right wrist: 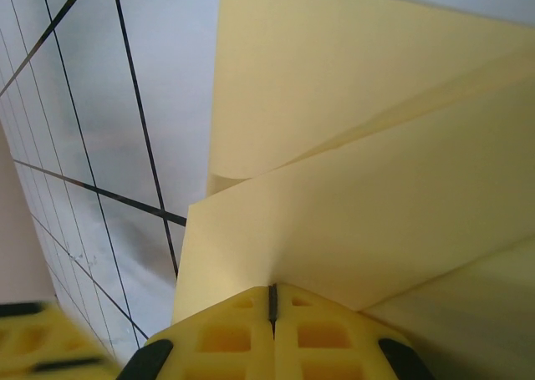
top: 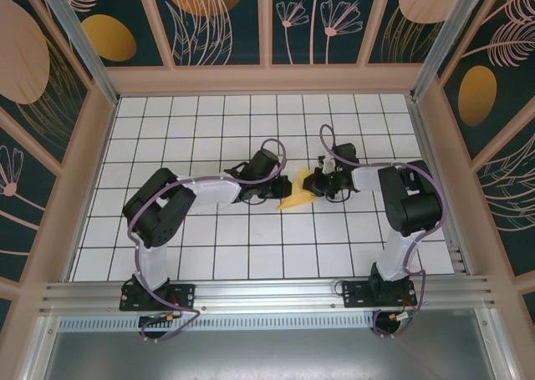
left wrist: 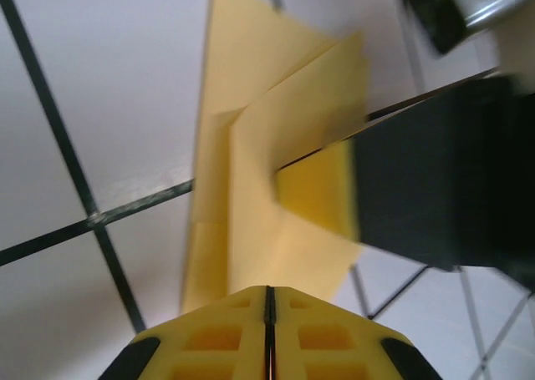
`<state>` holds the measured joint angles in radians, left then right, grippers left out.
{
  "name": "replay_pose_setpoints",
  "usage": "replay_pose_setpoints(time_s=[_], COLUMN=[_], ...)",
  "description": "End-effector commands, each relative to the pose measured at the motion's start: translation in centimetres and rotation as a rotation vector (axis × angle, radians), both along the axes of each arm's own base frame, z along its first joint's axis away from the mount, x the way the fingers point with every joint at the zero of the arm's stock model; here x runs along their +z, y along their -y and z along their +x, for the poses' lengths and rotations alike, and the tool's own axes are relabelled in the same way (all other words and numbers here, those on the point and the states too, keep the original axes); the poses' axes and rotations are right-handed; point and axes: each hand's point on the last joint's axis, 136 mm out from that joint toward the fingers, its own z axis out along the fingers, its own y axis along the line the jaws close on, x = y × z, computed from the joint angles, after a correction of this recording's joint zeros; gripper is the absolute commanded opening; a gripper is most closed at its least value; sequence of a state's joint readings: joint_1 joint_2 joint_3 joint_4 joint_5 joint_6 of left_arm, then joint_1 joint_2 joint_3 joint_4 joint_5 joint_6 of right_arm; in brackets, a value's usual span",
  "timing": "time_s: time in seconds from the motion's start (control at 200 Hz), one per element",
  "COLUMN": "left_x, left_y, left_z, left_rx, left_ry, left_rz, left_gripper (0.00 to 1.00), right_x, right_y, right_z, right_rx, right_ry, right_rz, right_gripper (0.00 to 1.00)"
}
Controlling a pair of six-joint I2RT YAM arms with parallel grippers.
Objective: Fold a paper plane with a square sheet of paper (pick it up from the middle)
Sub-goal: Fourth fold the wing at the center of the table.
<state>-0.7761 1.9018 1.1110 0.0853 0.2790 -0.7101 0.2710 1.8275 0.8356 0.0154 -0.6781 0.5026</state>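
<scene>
The square sheet of paper (top: 297,195) is a folded yellow shape with layered flaps, near the middle of the white grid table (top: 209,121). Both grippers meet at it. My right gripper (top: 312,184) is shut on the paper's right edge; in the right wrist view the paper (right wrist: 351,146) bends straight out of the closed tips (right wrist: 272,288). My left gripper (top: 274,190) comes in from the left with its jaws together (left wrist: 269,290). The paper (left wrist: 251,146) runs under those tips, and I cannot tell whether it is pinched there. The right gripper's yellow pad (left wrist: 322,192) clamps the flap.
Wooden frame rails (top: 267,79) and patterned walls enclose the table on the left, right and far sides. The arm bases sit on the aluminium rail (top: 267,295) at the near edge. Open grid tiles lie beyond and in front of the grippers.
</scene>
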Motion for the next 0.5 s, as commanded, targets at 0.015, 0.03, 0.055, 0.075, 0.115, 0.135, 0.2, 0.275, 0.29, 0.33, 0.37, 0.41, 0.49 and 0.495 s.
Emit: replay_pose_setpoints(time_s=[0.015,0.03,0.055,0.075,0.115,0.135,0.2,0.275,0.29,0.33,0.37,0.41,0.49,0.495], left_x=[3.4,3.4,3.3,3.3,2.7,2.4,1.5,0.8,0.7,0.3,-0.1,-0.6,-1.3,-1.4], left_y=[-0.4,-0.4,-0.3,-0.1,0.1,0.2,0.7,1.0,1.0,1.1,1.1,1.3,1.5,1.5], left_z=[0.5,0.5,0.4,0.4,0.2,0.2,0.0,-0.2,-0.1,-0.1,-0.2,-0.4,-1.0,-1.0], left_rx=[0.040,0.040,0.036,0.032,0.031,0.032,0.019,0.011,0.011,0.012,0.006,0.001,-0.013,-0.015], left_ry=[0.028,0.029,0.028,0.025,0.008,-0.001,-0.015,-0.026,-0.027,-0.034,-0.045,-0.059,-0.080,-0.082], left_rz=[-0.036,-0.037,-0.044,-0.057,-0.065,-0.064,-0.058,-0.050,-0.048,-0.039,-0.033,-0.031,-0.023,-0.023], left_gripper=[0.13,0.14,0.14,0.14,0.15,0.14,0.14,0.13,0.12,0.11,0.10,0.09,0.08,0.08], right_x=[-3.8,-3.8,-3.9,-3.9,-3.8,-3.7,-3.7,-3.6,-3.6,-3.5,-3.4,-3.5,-3.4,-3.5], right_y=[1.5,1.5,1.7,1.8,1.9,1.9,2.1,2.0,2.0,1.8,1.7,1.7,1.7,1.7], right_z=[-1.7,-1.7,-1.5,-1.4,-1.4,-1.4,-1.5,-1.3,-1.3,-1.2,-1.1,-1.1,-1.1,-1.2], right_rx=[-0.004,-0.003,-0.006,-0.007,-0.009,-0.011,-0.011,-0.010,-0.010,-0.007,-0.006,-0.008,-0.007,-0.008], right_ry=[-0.116,-0.115,-0.111,-0.108,-0.102,-0.098,-0.096,-0.091,-0.092,-0.093,-0.095,-0.098,-0.101,-0.102], right_rz=[-0.122,-0.131,-0.147,-0.156,-0.159,-0.160,-0.167,-0.166,-0.164,-0.158,-0.153,-0.153,-0.150,-0.150], right_gripper=[0.00,0.00,0.00,0.00,0.00,0.00,0.00,0.00,0.00,0.00,0.00,0.00,0.00,0.00])
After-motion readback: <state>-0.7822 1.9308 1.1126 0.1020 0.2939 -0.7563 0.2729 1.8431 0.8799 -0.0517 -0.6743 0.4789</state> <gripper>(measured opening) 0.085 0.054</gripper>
